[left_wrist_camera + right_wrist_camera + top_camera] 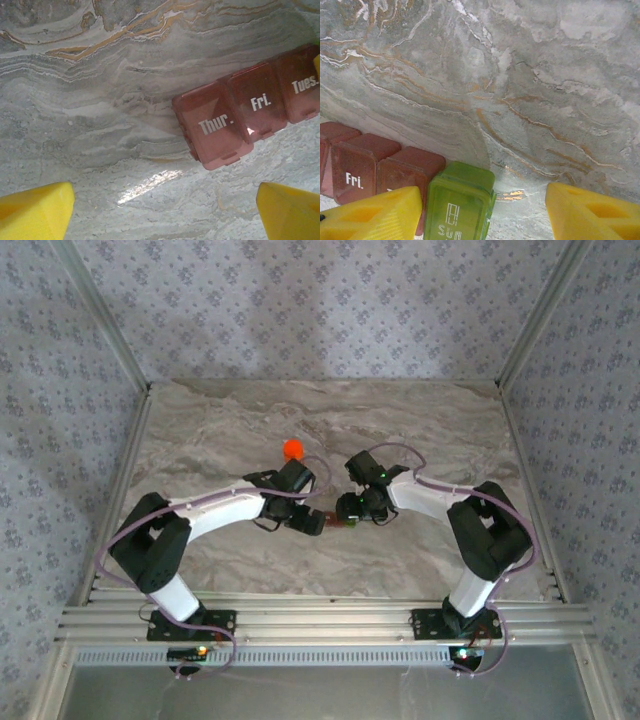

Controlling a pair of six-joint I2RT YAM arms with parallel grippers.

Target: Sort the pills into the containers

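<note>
The containers are a flat strip of joined day compartments (245, 117), dark red-brown lids marked Thur., Fri. and Tues., lying on the marble table. In the right wrist view its green SUN end (460, 202) sits beside the red-brown lids (367, 167). My right gripper (482, 212) is open, and the green end stands between its yellow fingers, close to the left fingertip (375, 215). My left gripper (165, 210) is open over bare marble, with the strip's Thur. end just beyond it to the right. From above, both grippers (318, 524) (350, 510) meet at the strip (338, 525). All lids look closed. Pills are hidden.
An orange bottle (293, 449) stands just behind the left wrist. The marble table (200, 430) is walled by patterned panels at the back and sides. An aluminium rail (320, 620) runs along the near edge by the arm bases.
</note>
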